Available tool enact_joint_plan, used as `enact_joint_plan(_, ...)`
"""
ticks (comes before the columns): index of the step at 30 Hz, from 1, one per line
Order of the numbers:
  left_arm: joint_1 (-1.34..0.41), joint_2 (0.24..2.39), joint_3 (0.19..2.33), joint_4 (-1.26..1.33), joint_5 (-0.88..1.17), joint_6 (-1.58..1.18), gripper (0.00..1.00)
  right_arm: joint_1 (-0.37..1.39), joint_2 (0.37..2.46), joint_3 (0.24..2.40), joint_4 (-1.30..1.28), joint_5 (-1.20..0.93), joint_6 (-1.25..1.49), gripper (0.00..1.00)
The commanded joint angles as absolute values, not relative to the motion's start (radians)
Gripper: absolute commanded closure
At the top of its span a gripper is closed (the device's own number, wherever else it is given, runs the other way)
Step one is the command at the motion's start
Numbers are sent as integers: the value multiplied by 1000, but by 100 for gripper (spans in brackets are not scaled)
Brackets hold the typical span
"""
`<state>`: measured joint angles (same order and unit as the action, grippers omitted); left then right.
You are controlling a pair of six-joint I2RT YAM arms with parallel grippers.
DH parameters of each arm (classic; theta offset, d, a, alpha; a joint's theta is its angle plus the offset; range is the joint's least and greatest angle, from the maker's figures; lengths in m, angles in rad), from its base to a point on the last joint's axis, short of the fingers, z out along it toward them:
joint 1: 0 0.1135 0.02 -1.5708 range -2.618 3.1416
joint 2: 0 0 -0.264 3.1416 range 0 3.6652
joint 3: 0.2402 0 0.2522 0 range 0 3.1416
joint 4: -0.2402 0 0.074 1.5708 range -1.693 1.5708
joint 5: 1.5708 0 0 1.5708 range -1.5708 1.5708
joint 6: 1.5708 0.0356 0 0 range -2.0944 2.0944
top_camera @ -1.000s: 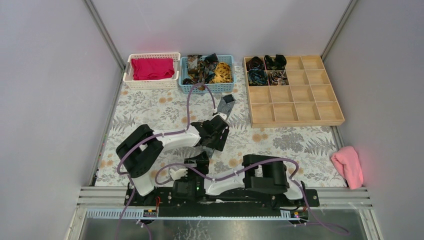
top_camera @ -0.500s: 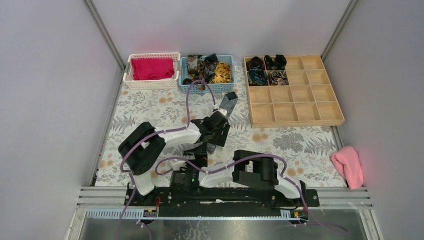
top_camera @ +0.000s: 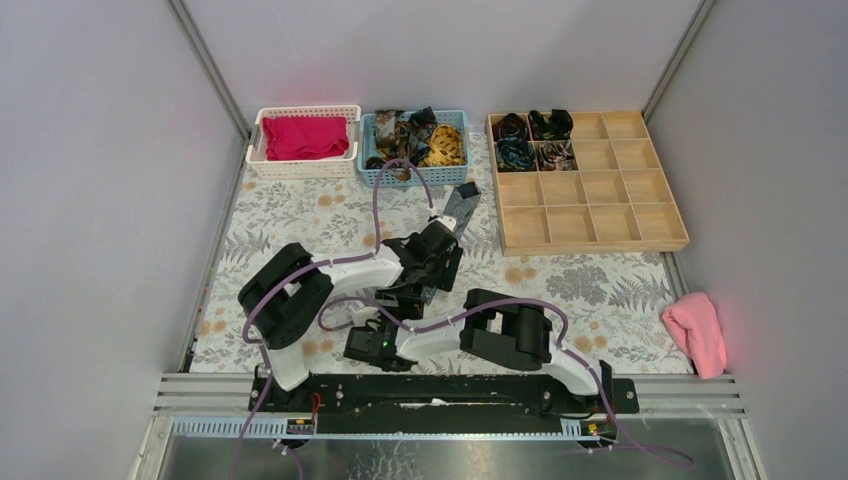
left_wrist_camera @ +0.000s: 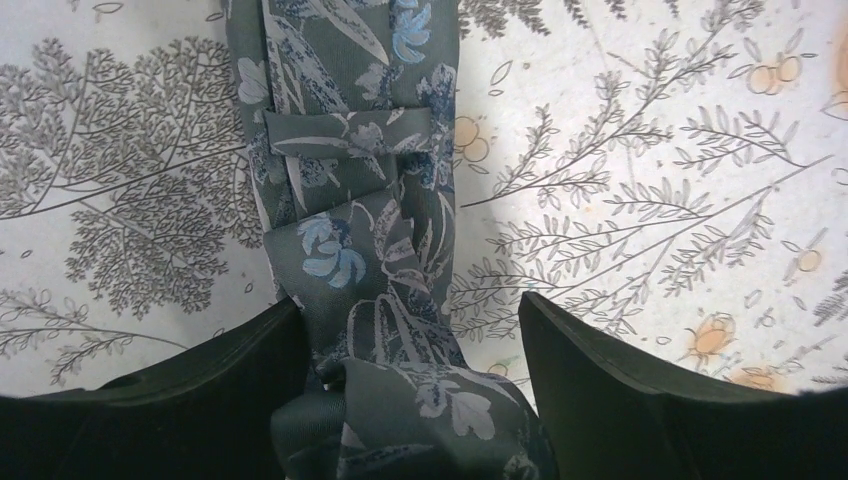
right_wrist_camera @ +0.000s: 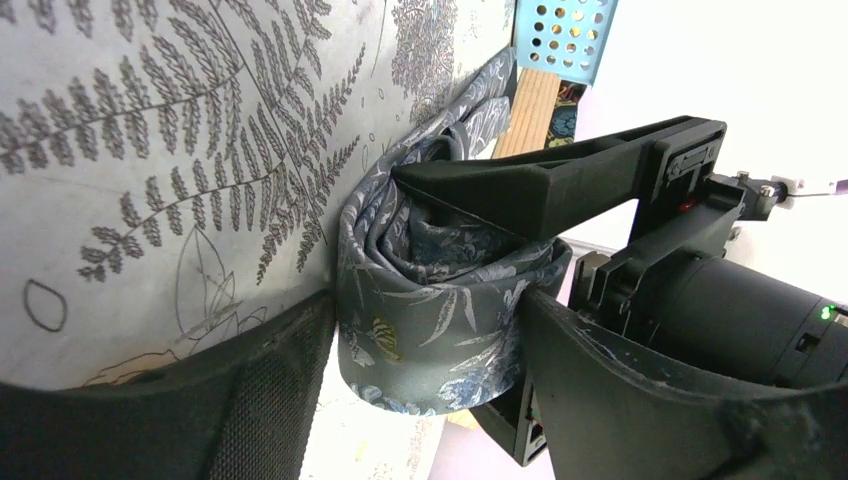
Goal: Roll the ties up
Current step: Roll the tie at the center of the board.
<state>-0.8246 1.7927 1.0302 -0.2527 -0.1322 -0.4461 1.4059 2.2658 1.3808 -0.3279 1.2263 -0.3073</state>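
At the near edge we see both arms reach inward and meet just left of the middle of the leaf-print tablecloth point(top_camera: 300, 215). Off the tablecloth's right edge, well apart from them, lies a pink cloth point(top_camera: 695, 330).

The right gripper point(right_wrist_camera: 428, 318) comes in low from the near side and straddles the rolled end of a grey tie point(left_wrist_camera: 350, 200). Its jaws stand wide and the roll fills the gap, touching both fingers point(right_wrist_camera: 250, 400); whether they press on it we cannot tell. The left gripper point(left_wrist_camera: 410, 310) straddles the same roll from another direction, one finger on each side, and holds it. In the right wrist view one of the left gripper's fingers lies across the roll.

From the roll the rest of the grey tie runs flat over the tablecloth, away from the arms, and its far end lies near a blue basket point(top_camera: 415, 178). That basket, at the far edge, holds a loose heap of ties point(top_camera: 420, 140), one of them yellow-orange. Just left of it a white basket point(top_camera: 300, 168) holds a magenta cloth point(top_camera: 305, 137). To the right sits a wooden tray point(top_camera: 600, 190) of compartments; the four at its far left corner each hold a rolled tie point(top_camera: 515, 153).
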Motion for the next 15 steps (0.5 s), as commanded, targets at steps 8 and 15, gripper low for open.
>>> enact_joint_plan(8,-812,1886,956,-375,-40,-451,20,1302,2351,1340,-390,891,-156,29)
enact_joint_plan(15,-799,1863,963,-378,-35,-449,20,1274,2329,1343,-390,798,-139,45)
